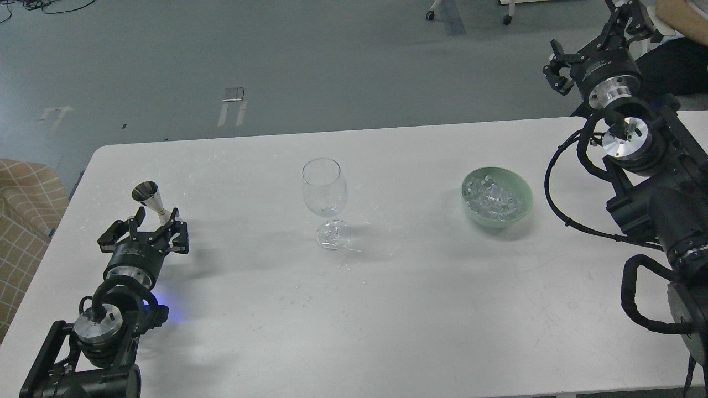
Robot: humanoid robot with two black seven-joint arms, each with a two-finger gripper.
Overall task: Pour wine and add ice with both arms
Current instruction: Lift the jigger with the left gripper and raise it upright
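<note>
A clear, empty stemmed wine glass (pixel 324 190) stands upright at the middle of the white table (pixel 420 298). A pale green bowl (pixel 489 219) to its right holds a heap of clear ice cubes (pixel 494 197). A small steel jigger (pixel 149 197) stands at the table's left. My left gripper (pixel 145 231) is low over the table just in front of the jigger, its fingers spread to either side of the jigger's base. My right gripper (pixel 592 43) is raised above the table's far right corner, open and empty, well apart from the bowl.
A tan checked seat (pixel 25 221) stands off the table's left edge. A person (pixel 677 50) sits behind the far right corner, close to my right arm. Chair castors (pixel 430 15) show on the grey floor beyond the table.
</note>
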